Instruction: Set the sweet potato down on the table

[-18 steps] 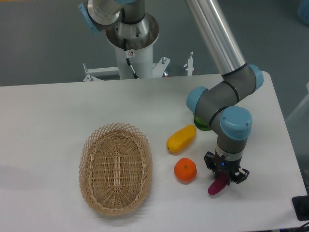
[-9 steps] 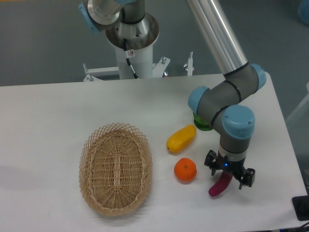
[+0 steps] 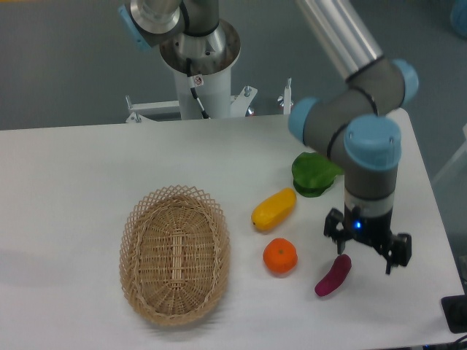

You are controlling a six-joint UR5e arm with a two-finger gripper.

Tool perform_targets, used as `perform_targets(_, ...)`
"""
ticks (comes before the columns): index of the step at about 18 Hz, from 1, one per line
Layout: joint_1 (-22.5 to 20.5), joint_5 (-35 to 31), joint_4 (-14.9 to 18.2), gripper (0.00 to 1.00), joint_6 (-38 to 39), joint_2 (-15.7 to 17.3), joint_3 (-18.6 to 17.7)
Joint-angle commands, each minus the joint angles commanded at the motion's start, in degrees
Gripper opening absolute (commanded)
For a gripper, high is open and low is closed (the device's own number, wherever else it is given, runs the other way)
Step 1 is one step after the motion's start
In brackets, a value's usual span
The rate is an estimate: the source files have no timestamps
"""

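White table (image 3: 87, 168), grey floor beyond. Wicker basket (image 3: 175, 253): nothing inside. Sweet potato (image 3: 333, 275) on table; gripper (image 3: 368, 248) fingers released above.

Basket: an oval woven wicker basket (image 3: 175, 254) is seen at lower left, nothing visible inside.
Yellow fruit: an oblong yellow fruit (image 3: 273, 208) is laid just right of the basket.
Orange: a round orange (image 3: 280, 257) is placed just below the yellow fruit.
Green item: a green leafy item (image 3: 314, 173) is set up-right of the yellow fruit.
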State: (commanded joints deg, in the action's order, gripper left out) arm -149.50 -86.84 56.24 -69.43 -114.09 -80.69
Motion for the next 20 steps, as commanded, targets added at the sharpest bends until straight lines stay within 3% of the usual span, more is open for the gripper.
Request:
perform_targets(9,-6.23,0.09,17.31,1.0,-13.25,5.19,4.22)
perform_targets(14,-9.4,0.0,21.89,1.0,-22.14,6.86,4.22)
perform_targets(20,-9.93,0.0,22.07,1.0,-23.2,7.92,3.96)
